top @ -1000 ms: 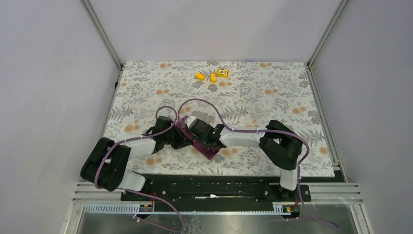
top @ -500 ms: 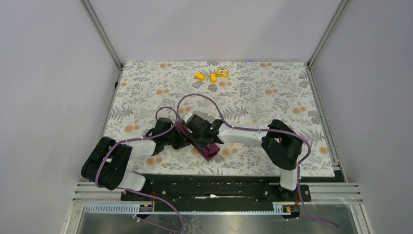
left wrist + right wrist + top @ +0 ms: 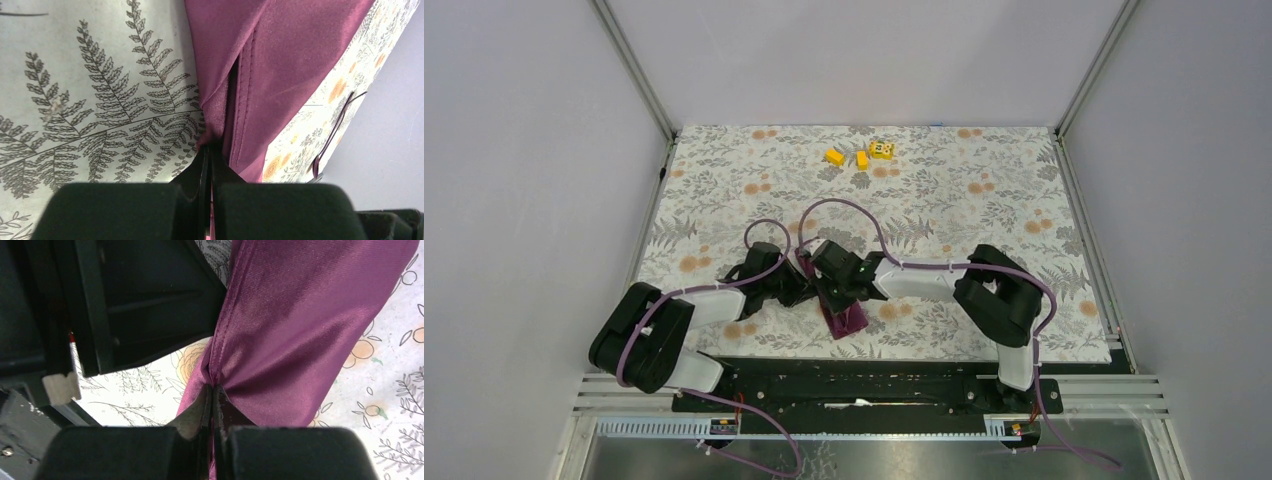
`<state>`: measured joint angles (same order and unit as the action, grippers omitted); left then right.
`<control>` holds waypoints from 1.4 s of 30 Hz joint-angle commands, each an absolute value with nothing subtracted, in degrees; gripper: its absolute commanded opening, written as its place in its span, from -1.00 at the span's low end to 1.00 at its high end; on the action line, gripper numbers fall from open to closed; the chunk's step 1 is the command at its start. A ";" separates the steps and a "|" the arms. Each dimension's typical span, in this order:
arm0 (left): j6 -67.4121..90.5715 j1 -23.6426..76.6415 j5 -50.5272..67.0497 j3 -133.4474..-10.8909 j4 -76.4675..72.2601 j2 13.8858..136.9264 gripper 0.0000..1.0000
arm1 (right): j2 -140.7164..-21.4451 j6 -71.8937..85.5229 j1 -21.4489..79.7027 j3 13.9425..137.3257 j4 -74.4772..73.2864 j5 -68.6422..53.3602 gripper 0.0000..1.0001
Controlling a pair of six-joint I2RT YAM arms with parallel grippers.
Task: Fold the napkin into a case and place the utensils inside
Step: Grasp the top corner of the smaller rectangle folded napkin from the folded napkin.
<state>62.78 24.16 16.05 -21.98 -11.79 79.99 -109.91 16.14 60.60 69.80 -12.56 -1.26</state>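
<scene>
The left gripper (image 3: 207, 150) is pinched together on a stitched, hemmed edge of the napkin (image 3: 285, 60), low in the middle of its wrist view. The right gripper (image 3: 212, 390) is likewise clamped on a gathered edge of the same cloth, low centre of its own view. In the top view the napkin shows at lower centre as a narrow folded purple band under the two wrists, which sit close together. The step in hand looks like carrying a fold across. To do it well, both grips should travel together at one height with the edge between them taut, lay hem over hem, and let go only once the cloth rests flat, since a one-sided pull would skew the band. The fabric is thin plum cloth with a slight sheen, a fine diagonal weave and soft creases radiating from each pinch; it will probably slide easily on itself. The tablecloth (image 3: 75, 75) beneath is matte, printed with grey ferns and orange flowers. The utensils are not visible in any view. Small yellow blocks (image 3: 861, 155) lie at upper centre, close together.
</scene>
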 commanded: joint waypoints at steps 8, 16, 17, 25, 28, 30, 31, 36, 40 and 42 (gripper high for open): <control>53.83 17.45 14.57 -26.44 5.01 69.18 -0.64 | -110.06 22.95 54.97 60.93 -1.13 -7.14 -1.00; 50.70 13.36 23.04 -37.15 3.54 74.07 -0.40 | -110.06 22.63 54.57 60.12 1.69 -9.28 -1.00; 51.07 13.55 24.93 -38.07 1.75 76.40 -0.47 | -110.04 22.67 54.54 60.05 2.00 -9.72 -1.00; 53.94 14.85 29.60 -39.05 -13.90 90.95 -0.85 | -110.13 23.32 54.14 59.68 3.85 -11.62 -0.94; 53.29 14.75 26.18 -38.81 -14.05 93.84 -0.95 | -110.33 23.46 53.98 59.68 3.96 -12.29 -0.94; 52.34 14.73 21.58 -37.90 -11.51 93.79 -0.97 | -109.83 23.47 53.92 59.60 3.83 -12.91 -0.88; 51.41 14.50 19.89 -37.59 -10.19 93.99 -0.98 | -109.39 23.53 53.88 59.59 3.69 -13.23 -0.84; 48.78 13.51 15.05 -36.51 -6.70 96.27 -1.00 | -106.05 24.81 52.54 60.99 2.24 -17.60 -0.61; 47.88 12.77 14.89 -35.52 -6.77 96.90 -1.00 | -103.92 26.84 49.78 63.51 1.98 -20.16 -0.19; 47.42 12.74 15.22 -35.89 -6.25 96.61 -1.00 | -104.29 27.83 47.94 65.27 2.09 -20.29 -0.03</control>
